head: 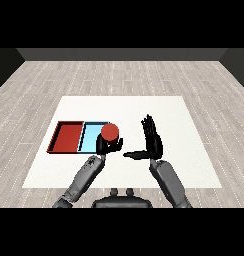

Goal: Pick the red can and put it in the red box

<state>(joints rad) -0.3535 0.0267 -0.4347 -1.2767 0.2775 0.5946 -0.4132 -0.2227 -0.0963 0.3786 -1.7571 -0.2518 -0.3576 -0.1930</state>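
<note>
The red can (110,132) is upright in my left hand (105,146), whose fingers and thumb curl round its lower part. It sits at the near right corner of the light blue tray (91,136); whether it is lifted or resting I cannot tell. The red tray (66,136) lies just left of the blue one with nothing in it. My right hand (153,141) stands to the right of the can, fingers straight and pointing away, thumb stretched toward the can, holding nothing.
The two trays lie side by side on the left half of the white table (184,125). A grey wooden floor surrounds the table.
</note>
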